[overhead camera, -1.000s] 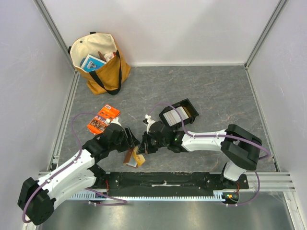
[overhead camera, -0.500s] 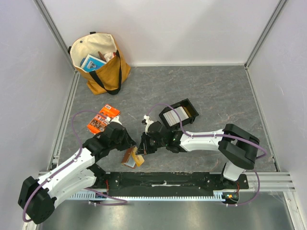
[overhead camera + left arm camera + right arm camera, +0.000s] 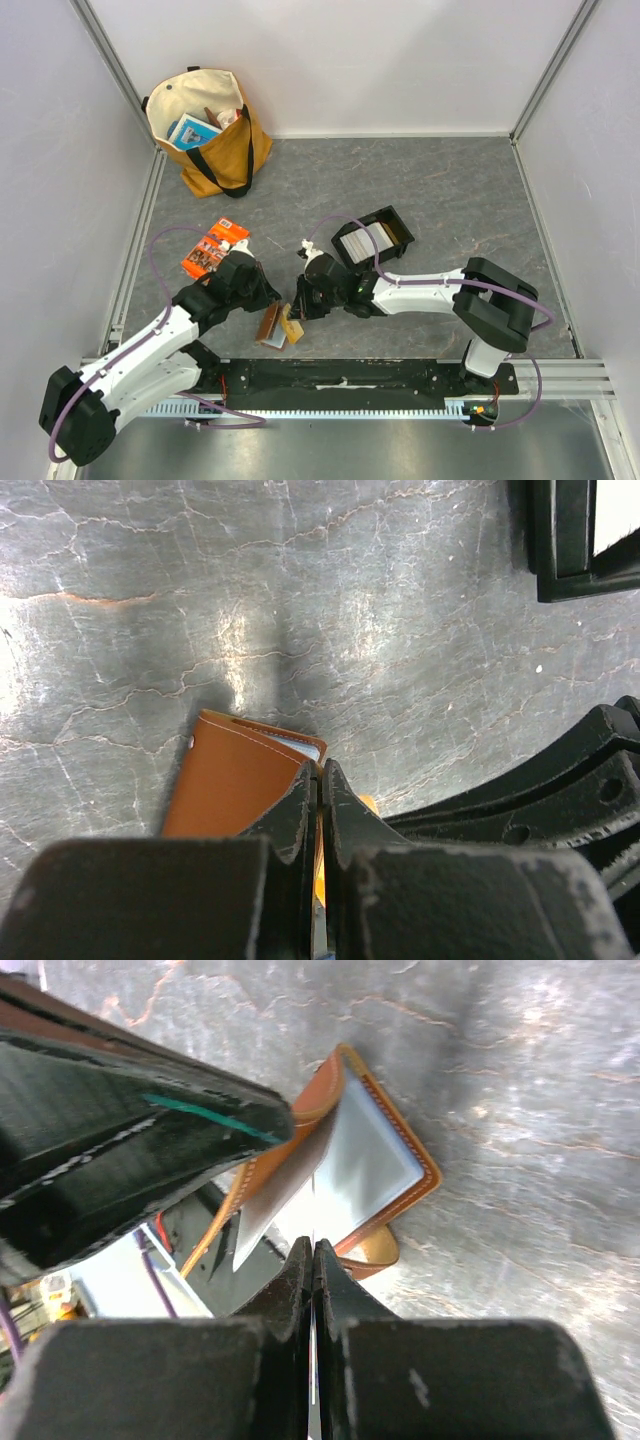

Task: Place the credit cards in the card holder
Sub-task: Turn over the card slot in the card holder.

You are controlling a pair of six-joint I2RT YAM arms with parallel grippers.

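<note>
**Desk:** So, how far along are you with the cards?

**Me:** Early, by my reckoning. The card holder (image 3: pixel 278 325) lies open on the tabletop (image 3: pixel 450 190), close to the near edge and between my two arms. My left tool (image 3: pixel 319 777) is pinched tight on one brown flap, lifting it so the holder gapes. From the right wrist I can see the pale inner pocket (image 3: pixel 372 1155), and no card shows tucked into it.

**Desk:** And the right side?

**Me:** My right tool (image 3: pixel 313 1250) has its fingers pressed together just in front of that opening. A thin pale sliver runs between them and pokes out ahead, and I take that for one card (image 3: pixel 313 1222) held edge-on. It's too thin in the view for me to be certain.

**Desk:** So nothing is loaded yet?

**Me:** Nothing I can confirm. The rest of the credit cards (image 3: pixel 362 240) sit as a stack in the black tray (image 3: pixel 398 222), farther back and to the right, well apart from the holder.

**Desk:** What's left, then?

**Me:** Nearly everything, I think. This card has to slide into the pocket while the left holds the flap clear. After that it's a trip to the tray for each of the others. I can't tell from here how many are in the stack.
</note>
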